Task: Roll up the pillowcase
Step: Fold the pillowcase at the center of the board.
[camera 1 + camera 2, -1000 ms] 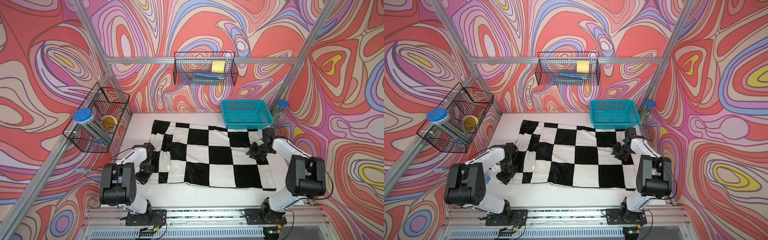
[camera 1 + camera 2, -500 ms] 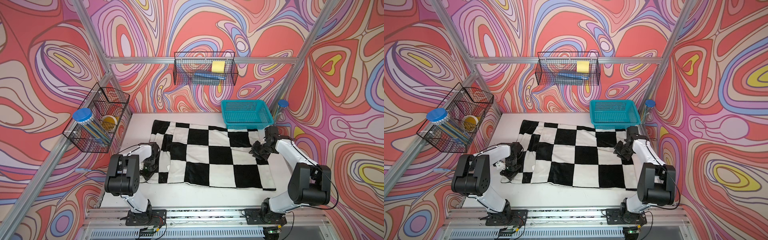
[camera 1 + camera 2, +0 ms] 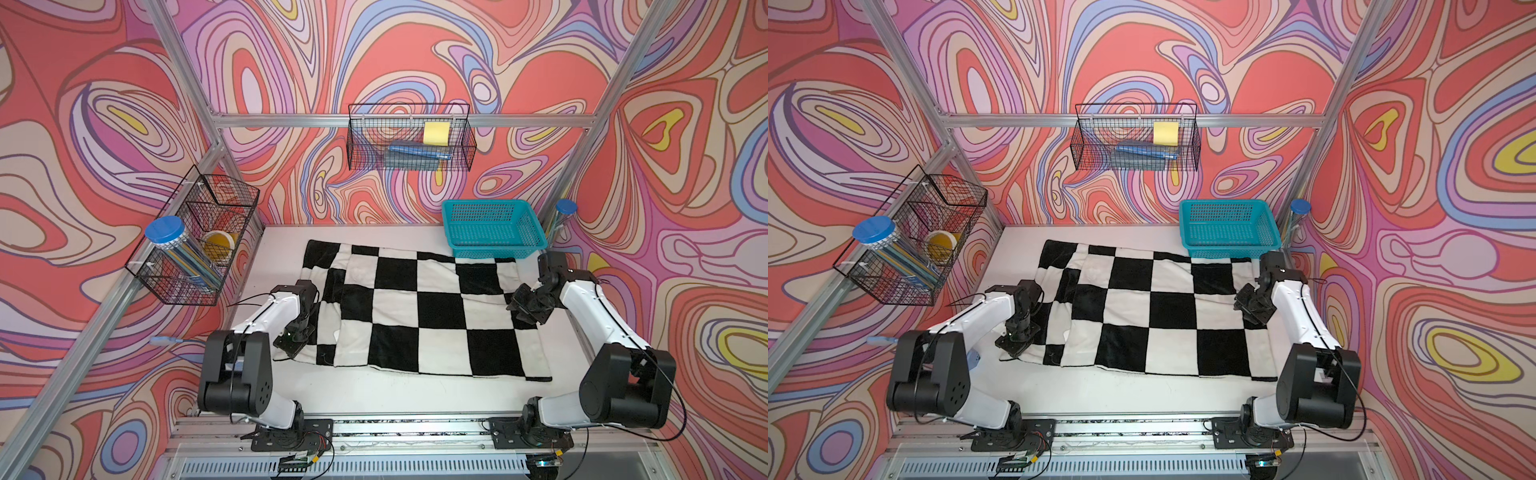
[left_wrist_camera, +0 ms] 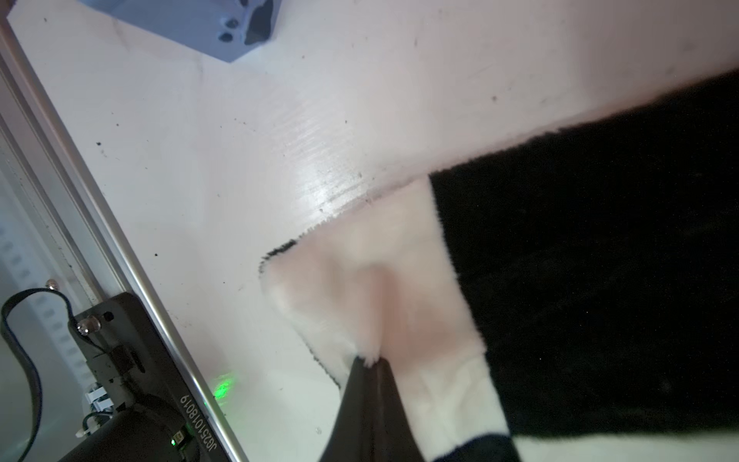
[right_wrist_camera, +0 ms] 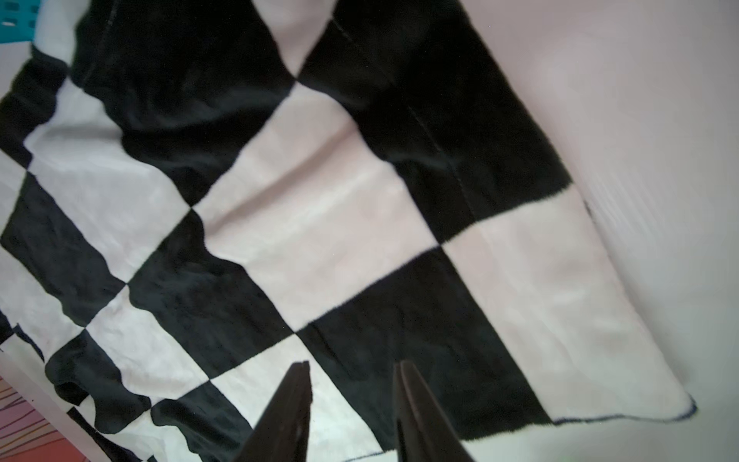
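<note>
Plainly fuzzy, the black-and-white checked pillowcase lies spread on the white table, long axis running arm to arm; the left gripper pinches its white corner, the right gripper parted, empty

The pillowcase is a fuzzy rectangle of large black and white checks. In both top views it lies spread mostly flat across the middle of the white table, its long side running left to right. Its left end is doubled over on itself in a loose, rumpled fold. In the left wrist view the near-left white corner is puckered into a small ridge, seemingly lifted slightly off the surface.
</note>
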You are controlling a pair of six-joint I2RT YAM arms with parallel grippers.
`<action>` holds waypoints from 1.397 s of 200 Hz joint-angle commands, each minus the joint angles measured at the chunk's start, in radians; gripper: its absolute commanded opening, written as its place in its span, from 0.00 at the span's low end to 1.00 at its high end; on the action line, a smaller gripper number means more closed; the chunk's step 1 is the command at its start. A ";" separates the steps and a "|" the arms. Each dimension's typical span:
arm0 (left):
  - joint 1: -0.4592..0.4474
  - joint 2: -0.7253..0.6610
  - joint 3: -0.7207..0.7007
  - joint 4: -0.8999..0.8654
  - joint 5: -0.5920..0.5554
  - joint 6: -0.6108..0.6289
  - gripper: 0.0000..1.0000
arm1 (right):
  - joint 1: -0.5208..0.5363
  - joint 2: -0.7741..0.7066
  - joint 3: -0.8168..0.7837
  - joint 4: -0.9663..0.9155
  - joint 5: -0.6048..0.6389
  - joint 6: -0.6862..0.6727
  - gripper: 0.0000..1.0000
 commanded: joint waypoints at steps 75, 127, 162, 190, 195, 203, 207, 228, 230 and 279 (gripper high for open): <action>-0.034 -0.220 -0.119 0.047 0.145 0.101 0.00 | -0.292 0.077 -0.103 -0.158 0.118 0.086 0.56; -0.068 -0.231 -0.130 0.077 0.183 0.111 0.00 | -0.287 -0.009 -0.269 -0.148 0.150 0.155 0.41; -0.084 -0.229 -0.124 0.072 0.201 0.116 0.00 | -0.277 0.030 -0.260 -0.143 0.172 0.182 0.42; -0.095 -0.214 -0.112 0.075 0.213 0.112 0.00 | -0.228 0.105 -0.274 -0.097 0.194 0.227 0.46; -0.096 -0.210 -0.107 0.076 0.217 0.111 0.00 | -0.206 0.125 -0.264 -0.097 0.206 0.240 0.46; -0.099 -0.206 -0.100 0.073 0.217 0.109 0.00 | -0.165 0.149 -0.246 -0.096 0.237 0.264 0.47; -0.099 -0.204 -0.096 0.073 0.217 0.109 0.00 | -0.147 0.157 -0.239 -0.089 0.242 0.271 0.47; -0.099 -0.194 -0.089 0.065 0.216 0.102 0.00 | -0.102 0.199 -0.245 -0.064 0.225 0.333 0.47; -0.099 -0.193 -0.089 0.065 0.217 0.104 0.00 | -0.096 0.201 -0.246 -0.061 0.224 0.336 0.47; -0.099 -0.169 -0.072 0.055 0.207 0.106 0.00 | -0.052 0.229 -0.300 -0.041 0.264 0.391 0.22</action>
